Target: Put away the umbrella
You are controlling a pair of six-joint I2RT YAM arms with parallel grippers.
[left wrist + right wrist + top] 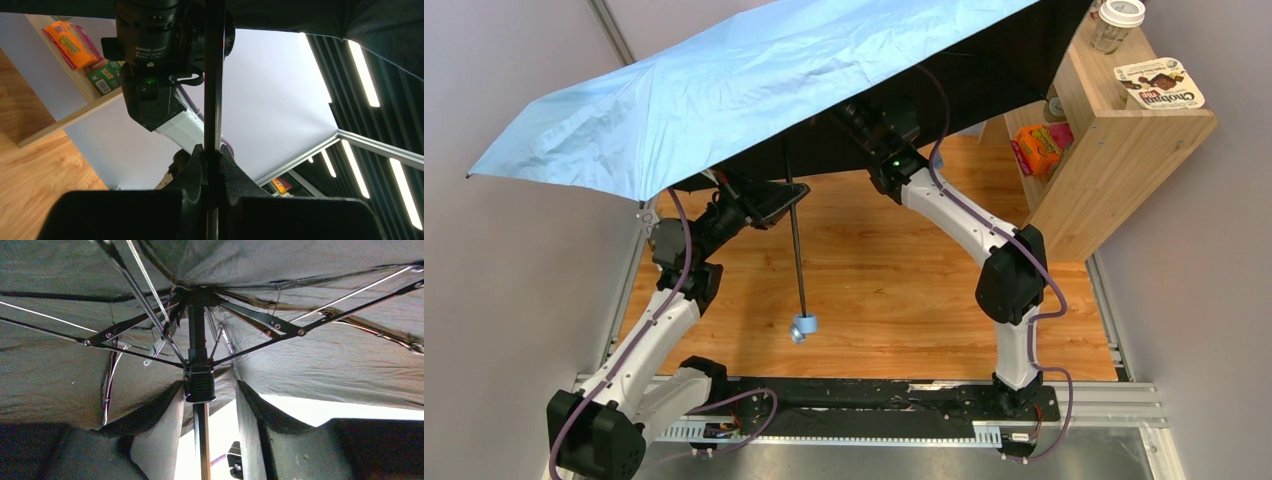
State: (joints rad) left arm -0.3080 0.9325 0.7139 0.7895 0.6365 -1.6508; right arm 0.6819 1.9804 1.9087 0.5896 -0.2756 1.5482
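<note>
The open umbrella [724, 90] fills the upper left of the top view, its handle [803, 326] hanging mid-frame. The left gripper [212, 162] is clenched on the shaft [213, 75]. The right gripper [206, 405] stands spread either side of the runner [199, 385].

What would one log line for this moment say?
umbrella: open | left gripper: shut on shaft | right gripper: open, either side of runner | task: not yet folded
</note>
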